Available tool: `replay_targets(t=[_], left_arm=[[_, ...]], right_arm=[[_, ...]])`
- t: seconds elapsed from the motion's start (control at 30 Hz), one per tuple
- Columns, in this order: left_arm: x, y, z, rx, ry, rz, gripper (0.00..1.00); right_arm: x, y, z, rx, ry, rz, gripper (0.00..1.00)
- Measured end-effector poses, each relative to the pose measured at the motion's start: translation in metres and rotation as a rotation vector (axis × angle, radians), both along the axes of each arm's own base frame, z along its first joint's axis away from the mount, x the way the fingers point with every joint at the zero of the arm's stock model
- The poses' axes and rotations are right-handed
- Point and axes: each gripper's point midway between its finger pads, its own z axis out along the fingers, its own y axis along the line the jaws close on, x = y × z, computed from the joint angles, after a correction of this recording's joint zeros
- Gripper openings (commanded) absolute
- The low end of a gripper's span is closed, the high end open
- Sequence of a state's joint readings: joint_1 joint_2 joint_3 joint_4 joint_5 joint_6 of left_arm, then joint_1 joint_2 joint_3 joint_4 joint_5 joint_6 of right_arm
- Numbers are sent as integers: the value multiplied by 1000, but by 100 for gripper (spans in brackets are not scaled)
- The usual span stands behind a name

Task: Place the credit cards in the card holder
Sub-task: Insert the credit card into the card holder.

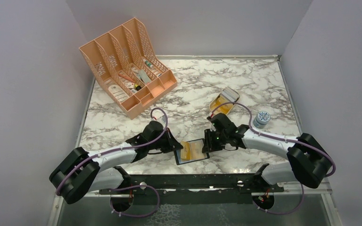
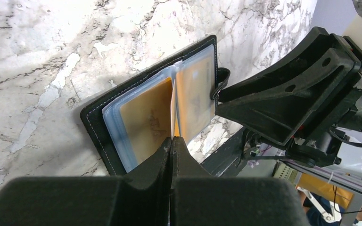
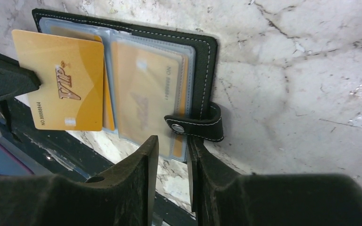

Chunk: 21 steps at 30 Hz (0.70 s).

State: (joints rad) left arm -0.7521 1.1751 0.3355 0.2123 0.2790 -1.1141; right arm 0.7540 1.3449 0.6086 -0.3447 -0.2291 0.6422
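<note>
**A:** Left claw (image 2: 171,143) is pressed tight together on the end of a gold plastic VIP card (image 3: 61,84). It's holding the card on edge over the middle fold of the open black leather-like card holder (image 3: 202,56).

**B:** And that holder's lying flat on the white marble table (image 3: 301,70), near the front edge, right between the two arms. Its clear plastic sleeves (image 3: 141,94) are fanned up, and at least two have gold cards in them.

**A:** Right claw (image 3: 172,160): fingers a little apart, straddling the sleeves' lower edge just beside the black snap tab (image 3: 195,127). It's not pinching anything that I can make out.

**B:** Here's how I'd play it. The right claw pins the sleeve or cover so the holder can't skate. The left squares the card's leading edge to an empty pocket mouth, then slides it in flat.

**A:** Corner-first would likely snag that plastic.

**B:** Agreed, and release only once it's seated deep.
</note>
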Motion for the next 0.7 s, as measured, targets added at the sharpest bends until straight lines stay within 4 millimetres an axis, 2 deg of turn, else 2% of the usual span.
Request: replay_targets(t=[0.07,0.2,0.33,0.5,0.7], left_arm=[[-1,0,-2,-1,8,-1,0],[-4,0,-4,-14,29,-4,0],[-5,-3,-2,-33,40,-6,0],[-5,-4,1,-49,49,1,0],[-4,-5,2,-55,57,8,0]], right_arm=[[-2,1,0,1,4,0,30],[-4,0,1,-5,7,3,41],[1,-1,11,-14,-24,-1,49],[18,2,26,-25,-97,3,53],[30,-4,20,-106,-120,-1,56]])
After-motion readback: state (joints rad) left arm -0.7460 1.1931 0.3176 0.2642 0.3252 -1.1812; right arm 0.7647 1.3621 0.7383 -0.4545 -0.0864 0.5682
